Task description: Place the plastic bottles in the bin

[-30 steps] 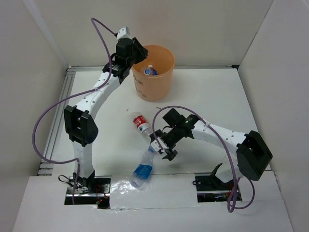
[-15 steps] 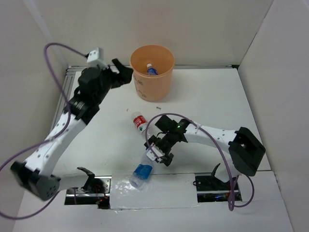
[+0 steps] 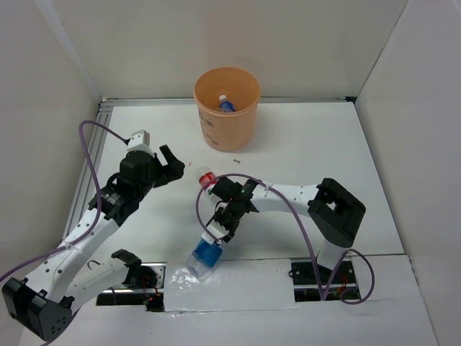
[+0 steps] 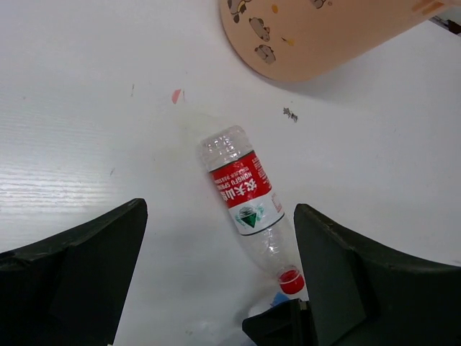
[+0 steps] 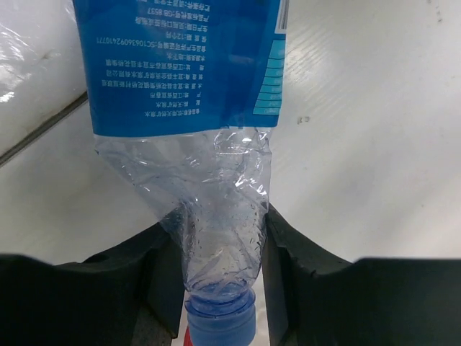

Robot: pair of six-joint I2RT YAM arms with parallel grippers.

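Observation:
The orange bin point(image 3: 229, 122) stands at the back of the table with one blue-labelled bottle point(image 3: 226, 104) inside. A red-labelled plastic bottle point(image 4: 243, 193) lies on the table, its red cap point(image 4: 290, 280) pointing toward the near edge. In the top view the right arm partly covers this bottle point(image 3: 207, 177). My left gripper point(image 3: 173, 164) hovers open just left of it, and in the left wrist view that gripper point(image 4: 220, 285) has its fingers either side of the bottle. My right gripper point(image 5: 220, 252) is shut on the crumpled neck of a blue-labelled bottle point(image 5: 180, 65), just above its blue cap point(image 5: 220, 317). This bottle point(image 3: 204, 254) lies by the near edge.
The bin's point(image 4: 317, 32) printed side shows at the top of the left wrist view. A white sheet point(image 3: 238, 285) covers the near edge between the arm bases. White walls close in the left, back and right. A small red mark point(image 3: 191, 164) lies near the left gripper.
My left arm has pulled back from above the bin, opened, and come down beside the red-labelled bottle. My right gripper has moved left onto the blue-labelled bottle's neck and shut on it.

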